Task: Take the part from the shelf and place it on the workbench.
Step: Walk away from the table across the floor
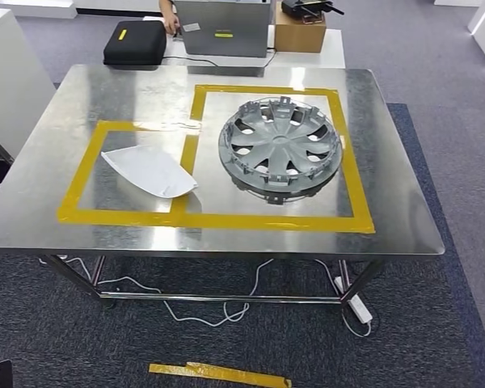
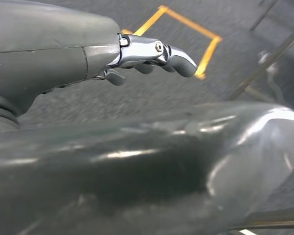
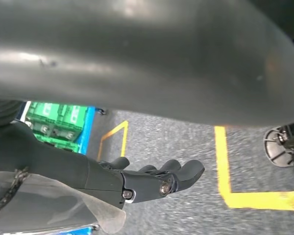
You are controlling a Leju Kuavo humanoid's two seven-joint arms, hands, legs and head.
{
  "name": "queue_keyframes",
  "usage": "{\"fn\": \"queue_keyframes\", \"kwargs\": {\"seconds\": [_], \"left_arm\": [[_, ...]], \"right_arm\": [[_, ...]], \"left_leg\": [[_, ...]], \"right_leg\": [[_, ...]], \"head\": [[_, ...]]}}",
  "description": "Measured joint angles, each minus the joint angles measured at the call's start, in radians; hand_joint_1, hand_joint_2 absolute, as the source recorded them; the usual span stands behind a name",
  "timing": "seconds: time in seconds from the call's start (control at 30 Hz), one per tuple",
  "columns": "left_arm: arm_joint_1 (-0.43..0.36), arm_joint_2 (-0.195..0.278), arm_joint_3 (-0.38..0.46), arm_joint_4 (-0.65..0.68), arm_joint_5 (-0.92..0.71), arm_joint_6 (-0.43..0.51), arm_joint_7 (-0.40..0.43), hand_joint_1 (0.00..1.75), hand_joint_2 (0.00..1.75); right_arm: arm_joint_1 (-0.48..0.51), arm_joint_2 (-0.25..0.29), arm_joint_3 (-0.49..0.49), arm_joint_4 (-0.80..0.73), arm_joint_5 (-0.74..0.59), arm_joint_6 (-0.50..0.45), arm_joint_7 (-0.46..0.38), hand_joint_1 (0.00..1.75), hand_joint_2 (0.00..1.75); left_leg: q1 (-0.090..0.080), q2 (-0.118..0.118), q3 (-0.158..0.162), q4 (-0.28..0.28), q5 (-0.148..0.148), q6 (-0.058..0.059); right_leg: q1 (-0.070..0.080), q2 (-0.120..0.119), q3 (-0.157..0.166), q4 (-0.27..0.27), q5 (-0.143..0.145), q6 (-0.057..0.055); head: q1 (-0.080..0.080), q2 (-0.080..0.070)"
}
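Hubcap (image 1: 280, 145) lies flat on the steel workbench (image 1: 398, 202), inner side up, inside the larger yellow tape square (image 1: 357, 182), a little right of its middle; rim close to the tape on the right side but whether it touches cannot be told. White sheet (image 1: 149, 170) lies in the smaller taped square to the left, its pointed end reaching the shared tape strip. Neither hand touches the hubcap. Left hand (image 2: 153, 56), seen from the left wrist camera: fingers gently curved and apart, nothing in them, grey carpet and yellow floor tape (image 2: 208, 49) beyond it. Right hand (image 3: 157, 178), seen from the right wrist camera: fingers extended with a slight curl, spread, holding nothing; carpet with yellow floor lines (image 3: 221, 166) behind, green crates (image 3: 59, 122) further off. Beyond the workbench: a white table with a black case (image 1: 134, 42), a laptop (image 1: 225, 27), a cardboard box (image 1: 299, 32), and a person's hand (image 1: 170, 23) by the laptop. White cable (image 1: 228, 307) on the floor under the bench; loose tape strip (image 1: 218, 373) on the carpet in front.
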Motion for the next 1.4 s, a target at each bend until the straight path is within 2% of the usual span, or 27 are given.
{"fn": "queue_keyframes", "kwargs": {"seconds": [0.07, 0.1, 0.17, 0.23, 0.27, 0.33, 0.4, 0.43, 0.47, 0.5, 0.57, 0.63, 0.67, 0.73, 0.8, 0.9, 0.93, 0.97, 1.0, 1.03, 1.1, 1.13, 1.2, 1.27, 1.3, 1.33, 1.4], "left_arm": [[-0.009, 0.002, 0.017, 0.034, -0.004, 0.001, 0.000, 0.00, 0.00], [-0.013, 0.004, 0.024, 0.047, -0.005, 0.001, 0.000, 0.00, 0.00], [-0.019, 0.008, 0.036, 0.068, -0.009, 0.002, 0.000, 0.00, 0.00], [-0.024, 0.013, 0.045, 0.082, -0.017, 0.002, -0.001, 0.00, 0.00], [-0.025, 0.016, 0.048, 0.088, -0.023, 0.001, -0.002, 0.00, 0.00], [-0.027, 0.025, 0.055, 0.103, -0.037, 0.001, -0.001, 0.00, 0.00], [-0.028, 0.035, 0.059, 0.124, -0.056, -0.001, 0.007, 0.00, 0.00], [-0.030, 0.039, 0.060, 0.139, -0.068, -0.002, 0.012, 0.00, 0.00], [-0.032, 0.043, 0.060, 0.156, -0.080, -0.004, 0.018, 0.00, 0.00], [-0.034, 0.045, 0.060, 0.173, -0.091, -0.004, 0.024, 0.00, 0.00], [-0.038, 0.049, 0.060, 0.210, -0.112, -0.002, 0.039, 0.00, 0.00], [-0.041, 0.052, 0.060, 0.251, -0.132, 0.005, 0.056, 0.00, 0.00], [-0.042, 0.052, 0.060, 0.272, -0.141, 0.010, 0.064, 0.00, 0.00], [-0.044, 0.052, 0.060, 0.307, -0.151, 0.019, 0.076, 0.00, 0.00], [-0.047, 0.052, 0.060, 0.334, -0.155, 0.024, 0.083, 0.00, 0.00], [-0.050, 0.053, 0.060, 0.364, -0.162, 0.031, 0.100, 0.00, 0.00], [-0.051, 0.053, 0.060, 0.373, -0.166, 0.034, 0.110, 0.00, 0.00], [-0.052, 0.054, 0.060, 0.381, -0.169, 0.037, 0.120, 0.00, 0.00], [-0.052, 0.054, 0.061, 0.389, -0.171, 0.039, 0.128, 0.00, 0.00], [-0.053, 0.053, 0.061, 0.397, -0.172, 0.041, 0.135, 0.00, 0.00], [-0.056, 0.049, 0.064, 0.411, -0.176, 0.044, 0.145, 0.00, 0.00], [-0.057, 0.046, 0.064, 0.416, -0.180, 0.047, 0.148, 0.00, 0.00], [-0.058, 0.042, 0.065, 0.424, -0.190, 0.049, 0.151, 0.00, 0.00], [-0.057, 0.042, 0.067, 0.428, -0.200, 0.050, 0.151, 0.00, 0.00], [-0.056, 0.041, 0.067, 0.430, -0.203, 0.050, 0.151, 0.00, 0.00], [-0.055, 0.041, 0.067, 0.431, -0.206, 0.049, 0.151, 0.00, 0.00], [-0.054, 0.038, 0.068, 0.433, -0.210, 0.049, 0.152, 0.00, 0.00]], "right_arm": [[-0.002, 0.000, -0.002, -0.002, 0.002, 0.000, 0.000, 0.00, 0.00], [-0.005, -0.001, -0.002, -0.003, 0.003, 0.000, 0.001, 0.00, 0.00], [-0.011, -0.001, -0.003, -0.005, 0.007, 0.001, -0.004, 0.00, 0.00], [-0.009, -0.001, -0.003, -0.006, 0.013, 0.002, -0.014, 0.00, 0.00], [-0.008, -0.001, -0.003, -0.006, 0.017, 0.003, -0.020, 0.00, 0.00], [-0.006, -0.003, -0.003, -0.006, 0.023, 0.005, -0.022, 0.00, 0.00], [-0.006, -0.004, -0.003, -0.006, 0.030, 0.008, -0.022, 0.00, 0.00], [-0.005, -0.004, -0.003, -0.006, 0.033, 0.009, -0.021, 0.00, 0.00], [-0.006, -0.004, -0.003, -0.006, 0.036, 0.010, -0.020, 0.00, 0.00], [-0.006, -0.004, -0.004, -0.006, 0.038, 0.010, -0.020, 0.00, 0.00], [-0.008, -0.004, -0.006, -0.006, 0.041, 0.011, -0.020, 0.00, 0.00], [-0.012, -0.005, -0.009, -0.006, 0.044, 0.012, -0.020, 0.00, 0.00], [-0.014, -0.005, -0.010, -0.006, 0.046, 0.012, -0.020, 0.00, 0.00], [-0.017, -0.006, -0.011, -0.006, 0.050, 0.012, -0.021, 0.00, 0.00], [-0.016, -0.007, -0.015, -0.006, 0.052, 0.012, -0.021, 0.00, 0.00], [-0.017, -0.009, -0.019, -0.006, 0.056, 0.010, -0.019, 0.00, 0.00], [-0.018, -0.009, -0.019, -0.006, 0.057, 0.008, -0.019, 0.00, 0.00], [-0.018, -0.010, -0.020, -0.006, 0.060, 0.006, -0.019, 0.00, 0.00], [-0.019, -0.010, -0.020, -0.006, 0.062, 0.004, -0.019, 0.00, 0.00], [-0.019, -0.010, -0.021, -0.006, 0.065, 0.003, -0.019, 0.00, 0.00], [-0.022, -0.012, -0.022, -0.006, 0.072, 0.001, -0.018, 0.00, 0.00], [-0.024, -0.013, -0.022, -0.006, 0.075, 0.000, -0.018, 0.00, 0.00], [-0.029, -0.014, -0.022, -0.006, 0.081, -0.002, -0.022, 0.00, 0.00], [-0.028, -0.014, -0.023, -0.006, 0.088, -0.002, -0.030, 0.00, 0.00], [-0.026, -0.014, -0.023, -0.005, 0.090, -0.003, -0.033, 0.00, 0.00], [-0.024, -0.014, -0.024, -0.005, 0.092, -0.003, -0.034, 0.00, 0.00], [-0.022, -0.014, -0.025, -0.004, 0.093, -0.001, -0.033, 0.00, 0.00]], "left_leg": [[-0.003, 0.009, -0.019, 0.008, 0.011, -0.004], [-0.005, 0.013, -0.026, 0.013, 0.015, -0.007], [-0.007, 0.026, -0.034, 0.021, 0.027, -0.017], [-0.005, 0.035, -0.039, 0.023, 0.036, -0.029], [-0.003, 0.027, -0.042, 0.031, 0.023, -0.037], [0.003, -0.004, -0.059, 0.091, -0.055, -0.052], [0.009, -0.024, -0.080, 0.213, -0.156, -0.063], [0.011, -0.026, -0.083, 0.264, -0.178, -0.066], [0.013, -0.027, -0.074, 0.291, -0.177, -0.069], [0.015, -0.027, -0.050, 0.279, -0.154, -0.069], [0.019, -0.033, 0.038, 0.162, -0.099, -0.068], [0.019, -0.045, 0.113, 0.035, -0.089, -0.062], [0.018, -0.050, 0.126, 0.006, -0.095, -0.058], [0.016, -0.049, 0.116, -0.003, -0.091, -0.042], [0.016, -0.043, 0.095, -0.004, -0.073, -0.019], [0.013, -0.035, 0.050, -0.004, -0.036, 0.000], [0.010, -0.033, 0.033, -0.003, -0.023, 0.001], [0.007, -0.031, 0.016, -0.002, -0.011, 0.002], [0.004, -0.029, 0.000, 0.000, 0.000, 0.002], [0.002, -0.027, -0.015, 0.002, 0.011, 0.002], [-0.004, -0.027, -0.037, 0.006, 0.030, -0.001], [-0.007, -0.026, -0.044, 0.009, 0.039, -0.005], [-0.009, -0.024, -0.056, 0.012, 0.057, -0.013], [-0.008, -0.023, -0.068, 0.015, 0.067, -0.024], [-0.007, -0.024, -0.074, 0.027, 0.048, -0.030], [-0.005, -0.027, -0.084, 0.057, 0.009, -0.037], [0.004, -0.029, -0.107, 0.175, -0.101, -0.050]], "right_leg": [[0.004, -0.020, 0.110, -0.136, 0.043, -0.008], [0.007, -0.034, 0.166, -0.213, 0.049, -0.014], [0.013, -0.049, 0.215, -0.298, 0.040, -0.023], [0.013, -0.042, 0.204, -0.311, 0.047, -0.035], [0.011, -0.039, 0.196, -0.313, 0.056, -0.043], [0.007, -0.034, 0.175, -0.316, 0.078, -0.057], [0.008, -0.027, 0.149, -0.314, 0.100, -0.061], [0.009, -0.025, 0.137, -0.311, 0.110, -0.061], [0.009, -0.023, 0.123, -0.306, 0.120, -0.059], [0.009, -0.021, 0.109, -0.299, 0.128, -0.057], [0.008, -0.017, 0.082, -0.283, 0.141, -0.050], [0.010, -0.013, 0.060, -0.268, 0.152, -0.039], [0.010, -0.012, 0.052, -0.264, 0.160, -0.033], [0.010, -0.009, 0.039, -0.261, 0.175, -0.019], [0.008, -0.005, 0.020, -0.240, 0.145, -0.007], [0.006, -0.004, -0.029, -0.078, 0.000, 0.001], [0.006, -0.004, -0.039, -0.014, -0.030, 0.003], [0.006, -0.004, -0.036, 0.024, -0.030, 0.003], [0.006, -0.004, -0.018, 0.032, -0.009, 0.001], [0.007, -0.004, 0.019, 0.001, 0.023, -0.004], [0.012, -0.006, 0.138, -0.144, 0.058, -0.018], [0.015, -0.007, 0.196, -0.228, 0.053, -0.024], [0.020, -0.009, 0.254, -0.326, 0.034, -0.031], [0.018, -0.011, 0.242, -0.340, 0.041, -0.039], [0.015, -0.013, 0.232, -0.340, 0.051, -0.046], [0.012, -0.015, 0.221, -0.341, 0.063, -0.053], [0.011, -0.018, 0.193, -0.335, 0.082, -0.061]], "head": [[0.000, 0.000], [0.000, 0.000], [0.000, 0.000], [0.001, 0.000], [0.000, 0.000], [-0.004, 0.000], [-0.009, 0.000], [-0.009, 0.000], [-0.009, 0.000], [-0.009, 0.000], [-0.009, 0.000], [-0.009, 0.000], [-0.009, 0.000], [-0.009, 0.000], [-0.007, 0.000], [-0.003, 0.000], [-0.002, 0.000], [-0.002, 0.000], [-0.002, 0.000], [-0.002, 0.000], [-0.002, 0.000], [-0.002, 0.000], [-0.002, 0.000], [-0.002, 0.000], [-0.004, 0.000], [-0.006, 0.000], [-0.012, 0.000]]}}
